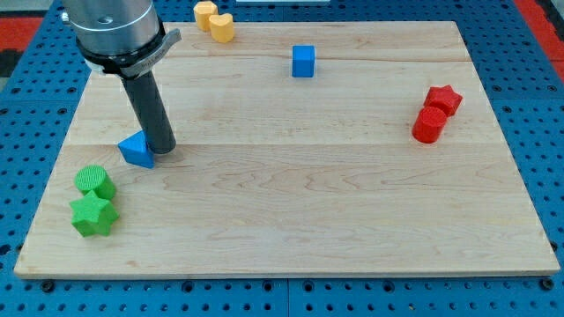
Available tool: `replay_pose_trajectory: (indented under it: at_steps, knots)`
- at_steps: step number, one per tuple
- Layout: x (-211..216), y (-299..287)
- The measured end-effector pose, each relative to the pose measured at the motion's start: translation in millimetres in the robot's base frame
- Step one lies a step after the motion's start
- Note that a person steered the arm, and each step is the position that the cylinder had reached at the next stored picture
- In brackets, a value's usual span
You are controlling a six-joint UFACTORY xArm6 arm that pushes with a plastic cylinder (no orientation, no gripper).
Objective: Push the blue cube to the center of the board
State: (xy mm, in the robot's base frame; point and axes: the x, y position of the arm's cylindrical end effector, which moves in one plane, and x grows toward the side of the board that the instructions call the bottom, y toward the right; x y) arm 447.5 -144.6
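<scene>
- Camera view, the setting: a pale wooden board [291, 202] lies on a blue pegboard bench dotted with holes; a strip of red shows along the far edge of the view. The board's grain runs left to right, and its middle stretch is bare wood.
- Camera view, the relation that matters: the blue cube [303, 61] sits far on the board, a little right of the middle line and near the far edge. My tip [161, 147] is down on the wood in the left half, so the cube lies to the right of it and farther away, well apart.
- The board's centre lies nearer than the cube and slightly left of it. In my judgement, the push must therefore come from the cube's far side, driving it toward the near edge. The tip would have to travel round the cube first rather than straight at it.
- The arm carries no gripper, only the dark rod, so there is nothing to open or close. The tip stands just beside a blue triangular block [137, 150], at its right, seemingly touching it.
- Other blocks stand clear of the likely path: a green cylinder [95, 182] and a green star [93, 215] at near left, two yellow blocks [214, 21] at the far edge, and a red star [444, 99] touching a red cylinder [429, 125] at the right.
- Room behind the cube is narrow, as the far edge is close.
</scene>
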Motion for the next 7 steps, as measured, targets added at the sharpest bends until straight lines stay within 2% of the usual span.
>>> replay_pose_trajectory:
  at_steps: [1, 2, 3, 4, 5, 7]
  knots:
    - [-31, 70]
    - [-101, 150]
    - [-149, 213]
    - [-184, 242]
    - [-225, 243]
    - [-189, 154]
